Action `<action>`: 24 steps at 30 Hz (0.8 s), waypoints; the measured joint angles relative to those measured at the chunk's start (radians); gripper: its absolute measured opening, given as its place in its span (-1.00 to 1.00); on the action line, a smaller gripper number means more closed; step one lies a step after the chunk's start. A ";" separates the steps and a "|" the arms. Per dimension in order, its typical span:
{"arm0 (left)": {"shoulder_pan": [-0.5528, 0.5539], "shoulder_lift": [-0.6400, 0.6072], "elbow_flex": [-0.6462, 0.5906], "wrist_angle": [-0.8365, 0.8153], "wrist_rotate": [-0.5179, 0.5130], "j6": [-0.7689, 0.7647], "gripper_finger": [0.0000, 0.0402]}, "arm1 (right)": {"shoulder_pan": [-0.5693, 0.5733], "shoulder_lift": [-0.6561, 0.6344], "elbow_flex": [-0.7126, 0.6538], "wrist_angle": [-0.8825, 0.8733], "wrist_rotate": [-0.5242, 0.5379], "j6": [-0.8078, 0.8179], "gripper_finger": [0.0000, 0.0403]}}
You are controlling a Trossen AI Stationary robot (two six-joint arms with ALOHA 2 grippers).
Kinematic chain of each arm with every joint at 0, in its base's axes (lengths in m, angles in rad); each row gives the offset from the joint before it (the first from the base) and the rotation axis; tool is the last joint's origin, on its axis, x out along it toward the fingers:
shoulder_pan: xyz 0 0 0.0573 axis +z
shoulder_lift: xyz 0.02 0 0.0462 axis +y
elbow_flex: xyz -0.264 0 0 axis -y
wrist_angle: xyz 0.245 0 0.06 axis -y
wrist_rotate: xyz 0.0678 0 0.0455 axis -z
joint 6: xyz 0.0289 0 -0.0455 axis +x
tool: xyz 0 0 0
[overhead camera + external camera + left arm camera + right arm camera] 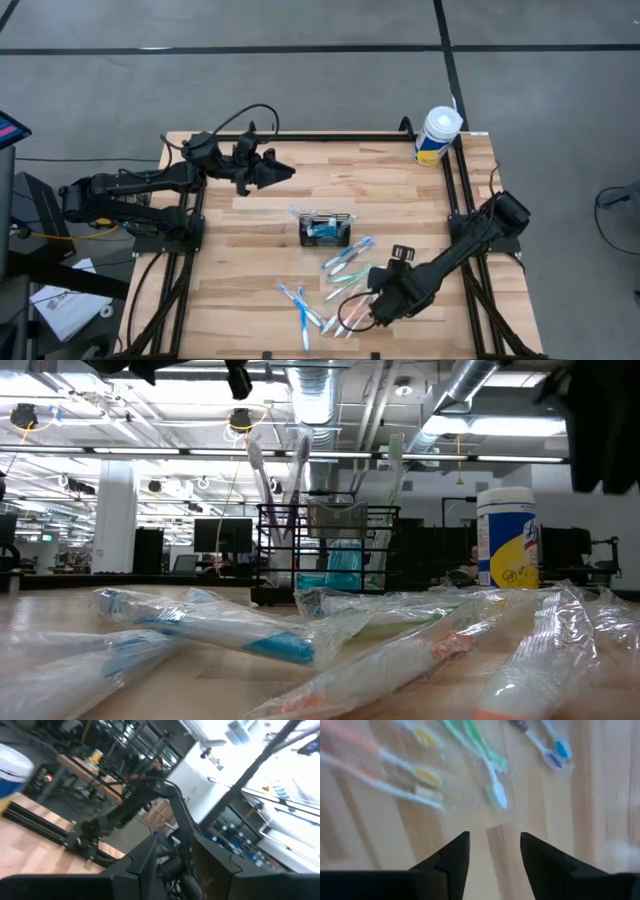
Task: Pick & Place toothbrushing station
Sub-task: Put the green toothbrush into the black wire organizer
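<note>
The toothbrushing station, a small black wire-mesh caddy [326, 230], stands on the table's middle; the low view [330, 550] shows toothbrushes upright in it. Several toothbrushes in clear wrappers [345, 262] lie loose on the near half of the table and also show in the right wrist view [485, 775]. My right gripper [390, 276] is open and empty above the near wrapped toothbrushes [492, 842]. My left gripper [283, 170] is partly open, raised over the table's far left part, pointing right [175, 855].
A white cylindrical tub with a yellow-blue label [436, 136] stands at the far right corner and shows in the low view [507, 538]. More wrapped toothbrushes [302, 305] lie near the front edge. Black frame rails [458, 190] run along the table's sides.
</note>
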 joint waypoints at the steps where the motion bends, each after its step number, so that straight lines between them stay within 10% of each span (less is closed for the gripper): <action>1: 0.000 0.000 0.000 0.000 -0.014 0.005 -0.41 | -0.002 -0.013 -0.028 0.029 -0.014 -0.045 -0.19; 13: 0.000 0.000 0.000 -0.010 -0.043 0.115 -0.41 | -0.051 -0.313 -0.379 0.369 -0.051 -0.155 -0.28; 24: 0.000 0.000 0.000 -0.011 -0.099 0.230 -0.41 | -0.148 -0.403 -0.495 0.498 -0.338 -0.408 -0.33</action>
